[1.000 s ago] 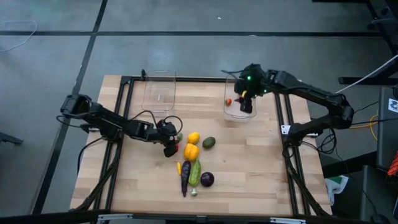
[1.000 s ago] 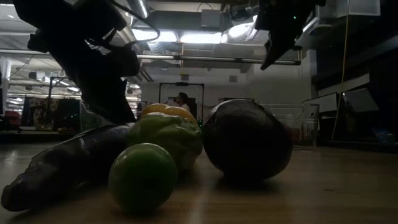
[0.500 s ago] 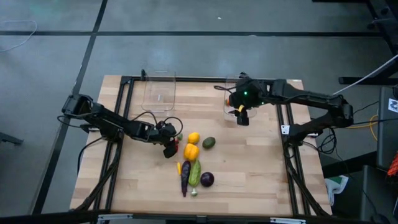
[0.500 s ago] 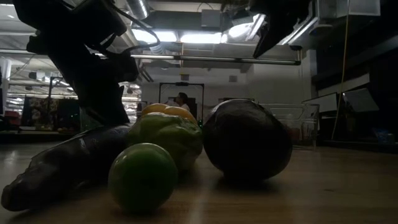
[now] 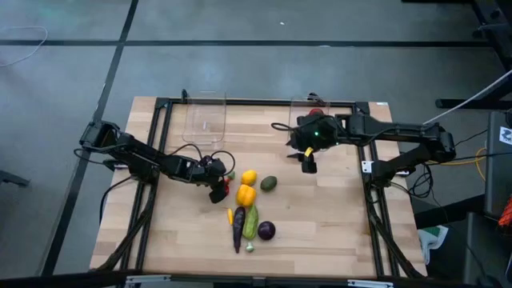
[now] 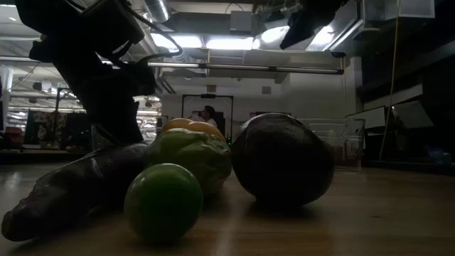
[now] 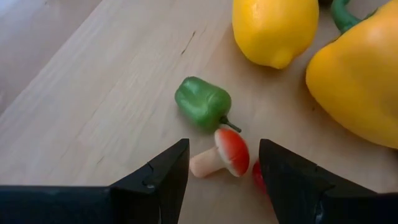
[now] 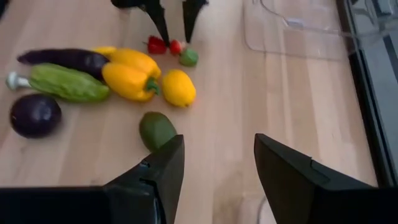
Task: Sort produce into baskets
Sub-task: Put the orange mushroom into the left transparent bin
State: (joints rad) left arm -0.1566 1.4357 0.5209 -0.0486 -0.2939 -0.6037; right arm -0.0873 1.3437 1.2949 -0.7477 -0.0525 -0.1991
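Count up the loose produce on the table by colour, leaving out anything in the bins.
Yellow: 3, lemon, front yellow pepper, rear yellow pepper
Green: 4, cucumber, avocado, tiny green pepper, small green ball
Purple: 2, eggplant, round purple piece
Red: 2, mushroom, tiny red piece
Total: 11

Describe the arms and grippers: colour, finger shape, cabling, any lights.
Both arms are dark, jointed links. The left arm trails thin black cable loops near its wrist. The right arm has a small green light by its wrist and a loose cable there. The left gripper and right gripper each have two matte black fingers, broad at the base and tapering forward.
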